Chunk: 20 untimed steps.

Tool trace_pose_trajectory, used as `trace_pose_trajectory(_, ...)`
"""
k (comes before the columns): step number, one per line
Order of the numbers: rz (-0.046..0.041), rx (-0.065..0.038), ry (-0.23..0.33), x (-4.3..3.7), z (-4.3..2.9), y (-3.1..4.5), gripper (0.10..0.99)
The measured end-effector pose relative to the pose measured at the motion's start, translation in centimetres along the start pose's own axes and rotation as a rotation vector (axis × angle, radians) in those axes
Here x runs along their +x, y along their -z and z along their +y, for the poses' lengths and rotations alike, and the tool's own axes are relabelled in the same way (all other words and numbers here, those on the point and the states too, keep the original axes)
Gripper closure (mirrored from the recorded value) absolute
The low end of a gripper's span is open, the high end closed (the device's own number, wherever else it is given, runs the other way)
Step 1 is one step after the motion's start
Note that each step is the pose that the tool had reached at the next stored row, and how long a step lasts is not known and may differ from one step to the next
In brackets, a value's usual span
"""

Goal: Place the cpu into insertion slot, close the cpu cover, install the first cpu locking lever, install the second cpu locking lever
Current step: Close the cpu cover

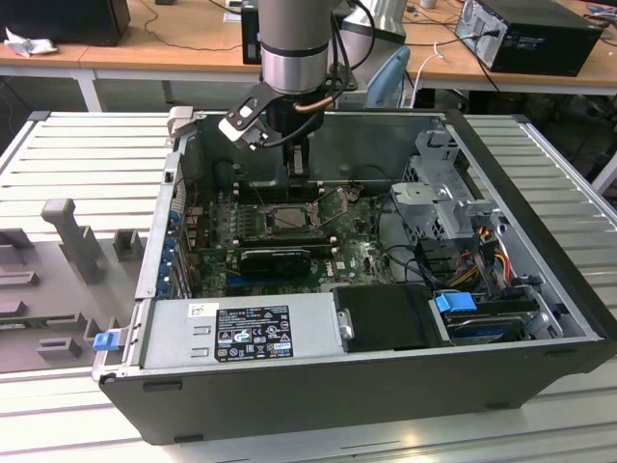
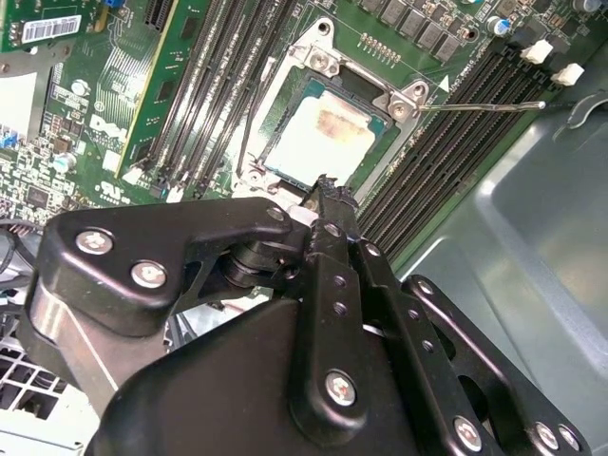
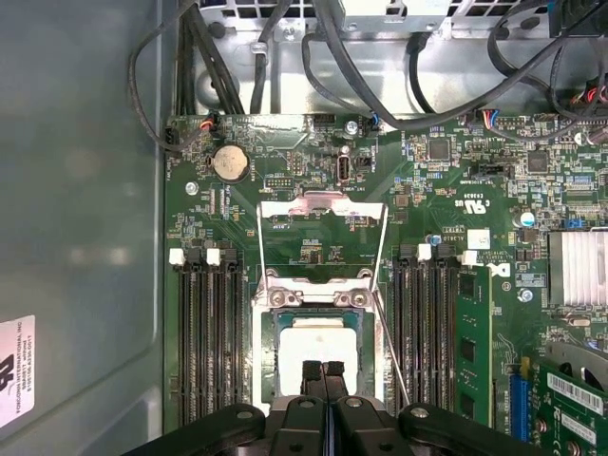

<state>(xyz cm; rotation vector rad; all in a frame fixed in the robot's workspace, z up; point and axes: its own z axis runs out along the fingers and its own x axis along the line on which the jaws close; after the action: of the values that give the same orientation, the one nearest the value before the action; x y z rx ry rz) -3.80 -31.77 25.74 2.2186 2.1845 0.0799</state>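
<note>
**Tool closed over the cpu; cover open**

1. Tool. In the first wrist view I read the tool (image 3: 324, 369) with its two fingers pressed together and nothing between them. The tips hang over one edge of the cpu (image 3: 318, 347). I cannot tell whether they touch it.
2. Cpu. It lies flat inside the insertion slot (image 3: 313, 297), pale face up.
3. Cover. The cpu cover (image 3: 323, 204) is swung open on its hinge, lying away from the slot toward the coin cell (image 3: 230, 162).
4. Lever. A thin wire locking lever (image 3: 391, 351) runs just beside the slot, slanting out over the memory slots (image 3: 204, 332).
5. Surroundings. In the exterior view the arm (image 1: 294, 43) reaches down into the open computer case (image 1: 386, 386), which rests on a slatted surface (image 1: 58, 154).
</note>
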Motion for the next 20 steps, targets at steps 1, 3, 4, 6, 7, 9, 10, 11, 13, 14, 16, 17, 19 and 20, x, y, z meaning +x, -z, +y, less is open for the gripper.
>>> trace_pose_trajectory(1, 0.0000, 0.000, 0.000, 0.00, 0.00, 0.00, 0.980)
trace_pose_trajectory(3, -0.0003, 0.000, 0.000, 0.01, 0.00, 0.07, 0.980)
trace_pose_trajectory(4, -0.0005, 0.000, 0.000, 0.01, 0.00, 0.12, 0.980)
trace_pose_trajectory(6, -0.0003, 0.000, 0.000, 0.04, 0.01, 0.28, 0.980)
trace_pose_trajectory(7, -0.0003, 0.000, 0.000, 0.06, 0.02, 0.40, 0.980)
trace_pose_trajectory(9, -0.0004, 0.000, 0.000, 0.07, 0.02, 0.47, 0.980)
trace_pose_trajectory(10, -0.0004, 0.000, 0.000, 0.07, 0.03, 0.51, 0.980)
trace_pose_trajectory(11, -0.0004, 0.000, 0.000, 0.07, 0.03, 0.54, 0.980)
trace_pose_trajectory(13, -0.0004, 0.000, 0.000, 0.08, 0.03, 0.61, 0.980)
trace_pose_trajectory(14, -0.0004, 0.000, 0.000, 0.08, 0.03, 0.64, 0.980)
trace_pose_trajectory(16, -0.0004, 0.000, 0.000, 0.08, 0.04, 0.68, 0.980)
trace_pose_trajectory(17, -0.0004, 0.000, 0.000, 0.08, 0.04, 0.71, 0.980)
trace_pose_trajectory(19, -0.0004, 0.000, 0.000, 0.09, 0.04, 0.76, 0.980)
trace_pose_trajectory(20, -0.0005, 0.000, 0.000, 0.09, 0.04, 0.79, 0.980)
